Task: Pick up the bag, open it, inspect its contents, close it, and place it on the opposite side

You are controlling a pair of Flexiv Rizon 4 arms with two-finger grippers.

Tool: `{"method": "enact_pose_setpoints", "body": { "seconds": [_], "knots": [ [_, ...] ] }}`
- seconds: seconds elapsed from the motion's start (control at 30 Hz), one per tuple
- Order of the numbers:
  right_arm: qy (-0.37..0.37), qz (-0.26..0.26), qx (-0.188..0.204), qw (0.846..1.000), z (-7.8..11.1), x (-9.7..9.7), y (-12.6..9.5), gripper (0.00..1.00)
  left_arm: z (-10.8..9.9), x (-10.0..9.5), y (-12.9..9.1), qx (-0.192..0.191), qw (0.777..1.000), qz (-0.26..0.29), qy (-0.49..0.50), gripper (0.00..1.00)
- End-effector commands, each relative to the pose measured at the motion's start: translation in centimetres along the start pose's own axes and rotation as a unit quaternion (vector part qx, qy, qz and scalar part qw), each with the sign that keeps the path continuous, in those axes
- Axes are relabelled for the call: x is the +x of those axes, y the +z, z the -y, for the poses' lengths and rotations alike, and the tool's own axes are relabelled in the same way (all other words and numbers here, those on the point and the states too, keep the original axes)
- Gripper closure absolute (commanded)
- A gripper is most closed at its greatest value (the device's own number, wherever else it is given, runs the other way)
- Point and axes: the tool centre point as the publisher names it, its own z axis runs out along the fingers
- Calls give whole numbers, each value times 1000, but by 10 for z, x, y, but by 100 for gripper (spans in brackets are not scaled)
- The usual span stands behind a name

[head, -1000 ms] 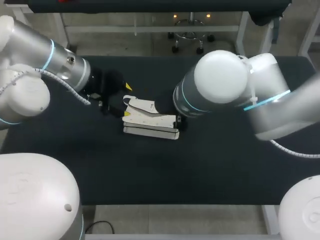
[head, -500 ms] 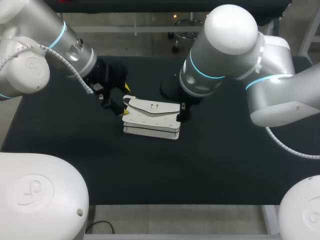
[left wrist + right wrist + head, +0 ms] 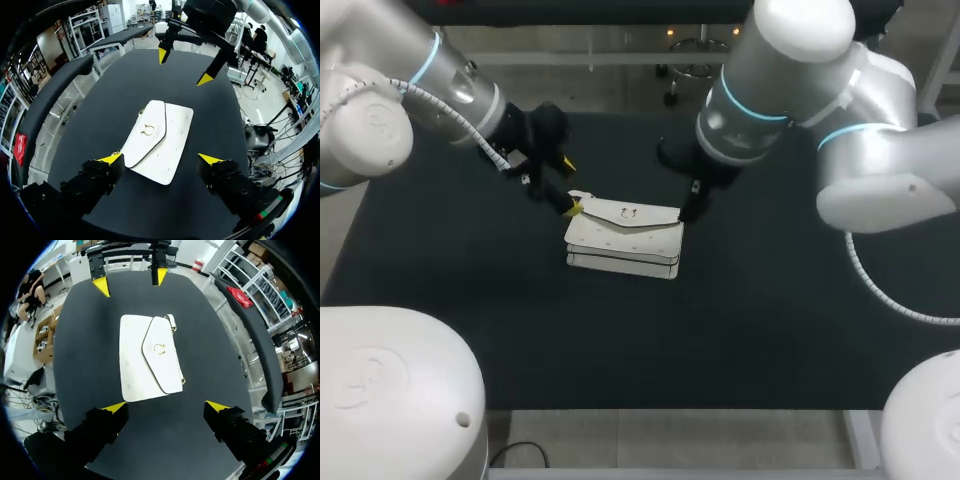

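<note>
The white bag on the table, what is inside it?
Nothing inside shows: the white bag lies flat on the black table with its flap shut and a gold ring clasp on it. Contents are covered.

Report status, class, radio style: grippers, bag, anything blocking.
Left gripper open, empty, at one end of bag. Right gripper open, empty, at opposite end. Bag lies flat, flap down. Nothing seen in the way.

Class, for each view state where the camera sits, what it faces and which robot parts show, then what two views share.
Head view: above and behind, looking down on the table; left arm and right arm enter from the sides.
Left wrist view: on the left wrist, facing the white bag past the open left gripper; right gripper beyond.
Right wrist view: the reverse, left gripper beyond.
Both wrist views share the bag.
</note>
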Motion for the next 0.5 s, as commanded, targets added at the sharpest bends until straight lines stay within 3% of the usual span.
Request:
{"method": "enact_pose_setpoints", "body": {
  "seconds": [0.03,0.17,0.23,0.37,0.5],
  "knots": [
    [191,-63,28,979,3,-13,-5,0,0,-9,4,-16,972,-8,-234,0],
    [287,-95,64,951,4,-17,-3,0,-1,-15,3,-20,934,-30,-356,0],
    [320,-96,59,941,5,-16,-4,0,-2,-16,2,-20,924,-32,-380,0],
    [408,-123,58,903,9,-18,-4,0,-6,-14,2,-8,891,-54,-450,0],
    [478,-113,67,868,16,-14,-1,0,-8,-7,5,2,868,-39,-494,0]
  ]
}}
